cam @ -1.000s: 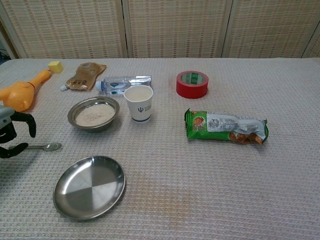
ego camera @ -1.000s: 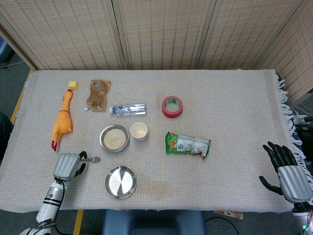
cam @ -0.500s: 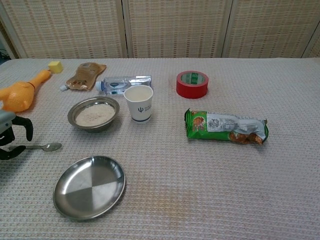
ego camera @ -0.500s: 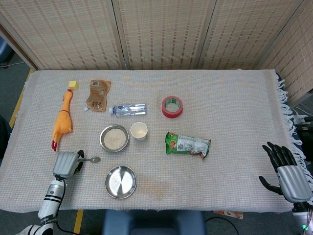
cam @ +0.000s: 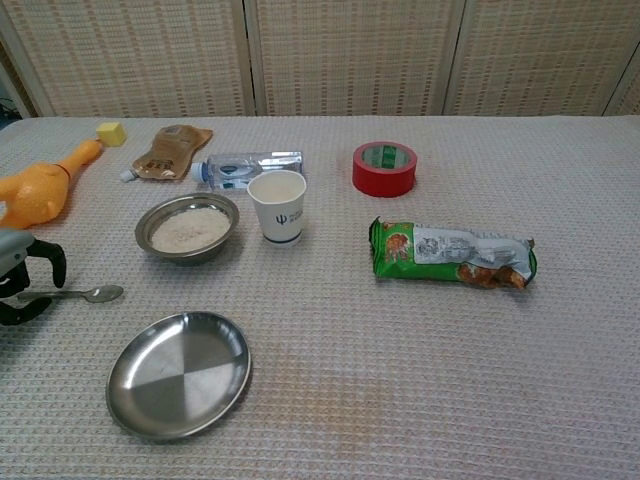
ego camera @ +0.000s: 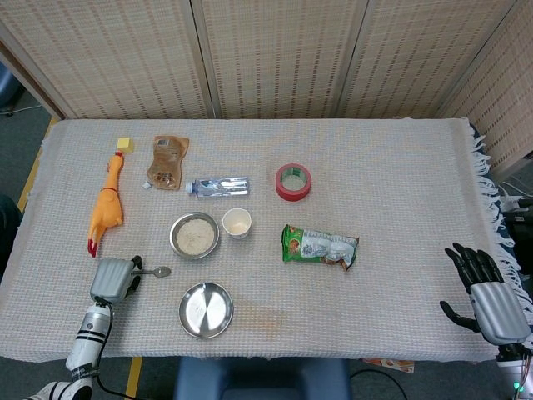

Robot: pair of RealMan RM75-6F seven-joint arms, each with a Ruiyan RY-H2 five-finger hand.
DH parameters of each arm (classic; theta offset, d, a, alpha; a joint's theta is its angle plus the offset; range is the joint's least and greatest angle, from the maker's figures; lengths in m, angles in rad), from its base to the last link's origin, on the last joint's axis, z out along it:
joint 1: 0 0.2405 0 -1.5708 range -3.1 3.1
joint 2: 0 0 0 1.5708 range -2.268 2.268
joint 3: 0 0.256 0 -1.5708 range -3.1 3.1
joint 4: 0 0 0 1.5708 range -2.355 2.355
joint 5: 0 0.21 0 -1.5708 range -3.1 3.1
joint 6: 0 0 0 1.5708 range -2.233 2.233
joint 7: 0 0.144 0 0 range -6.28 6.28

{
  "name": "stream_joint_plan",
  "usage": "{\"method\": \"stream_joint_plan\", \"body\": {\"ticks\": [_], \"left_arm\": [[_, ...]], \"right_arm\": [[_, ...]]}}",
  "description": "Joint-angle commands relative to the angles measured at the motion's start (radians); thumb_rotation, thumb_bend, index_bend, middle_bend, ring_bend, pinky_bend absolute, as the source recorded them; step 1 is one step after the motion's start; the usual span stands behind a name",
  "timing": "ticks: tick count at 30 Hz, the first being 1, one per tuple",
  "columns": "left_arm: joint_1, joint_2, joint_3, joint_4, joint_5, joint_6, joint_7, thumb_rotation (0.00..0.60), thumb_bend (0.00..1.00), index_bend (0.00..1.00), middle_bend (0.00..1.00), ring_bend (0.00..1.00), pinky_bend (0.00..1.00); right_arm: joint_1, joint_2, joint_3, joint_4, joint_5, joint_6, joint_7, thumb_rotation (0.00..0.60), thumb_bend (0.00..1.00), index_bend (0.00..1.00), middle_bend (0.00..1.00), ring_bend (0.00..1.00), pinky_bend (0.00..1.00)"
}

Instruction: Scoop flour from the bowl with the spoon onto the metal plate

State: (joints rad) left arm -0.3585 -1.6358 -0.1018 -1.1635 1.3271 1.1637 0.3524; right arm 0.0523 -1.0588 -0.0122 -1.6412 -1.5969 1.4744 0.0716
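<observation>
The metal spoon (ego camera: 156,272) (cam: 90,294) lies flat on the cloth, bowl end to the right, left of the metal plate (ego camera: 206,310) (cam: 180,375). My left hand (ego camera: 112,279) (cam: 20,275) sits at the spoon's handle end. A curled finger stands above the handle and the thumb below it, with no firm grip showing. The steel bowl (ego camera: 173,237) (cam: 141,231) with white flour (cam: 190,229) stands just behind the plate. My right hand (ego camera: 491,292) hangs with fingers spread at the table's right front edge, holding nothing.
A paper cup (cam: 278,205) stands right of the bowl. Behind it lie a water bottle (cam: 245,164), a brown pouch (cam: 170,150) and a red tape roll (cam: 384,167). A rubber chicken (cam: 40,185) lies at the left and a green snack pack (cam: 455,252) at mid-right.
My left hand has moved down at the spoon handle and slightly left. The spoon has stayed where it lay. The right hand has barely moved.
</observation>
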Motion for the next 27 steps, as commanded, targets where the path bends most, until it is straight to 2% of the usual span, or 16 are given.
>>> {"method": "stream_joint_plan", "body": {"ticks": [1,19,27], "left_arm": [[-0.004,-0.002,0.001,0.006,-0.009,-0.011,0.004,0.600,0.39,0.46,1.00,1.00,1.00],[-0.012,-0.009,0.003,0.027,-0.032,-0.015,0.006,0.600,0.39,0.51,1.00,1.00,1.00],[-0.010,0.009,0.008,-0.001,-0.022,0.004,0.000,0.600,0.39,0.53,1.00,1.00,1.00]], "right_arm": [[0.000,0.001,0.000,-0.001,0.000,0.000,0.000,0.600,0.18,0.00,0.00,0.00,0.00],[0.004,0.003,-0.004,-0.013,0.010,-0.020,-0.017,0.600,0.17,0.00,0.00,0.00,0.00],[0.006,0.002,-0.005,-0.015,0.013,-0.027,-0.018,0.600,0.18,0.00,0.00,0.00,0.00]]}}
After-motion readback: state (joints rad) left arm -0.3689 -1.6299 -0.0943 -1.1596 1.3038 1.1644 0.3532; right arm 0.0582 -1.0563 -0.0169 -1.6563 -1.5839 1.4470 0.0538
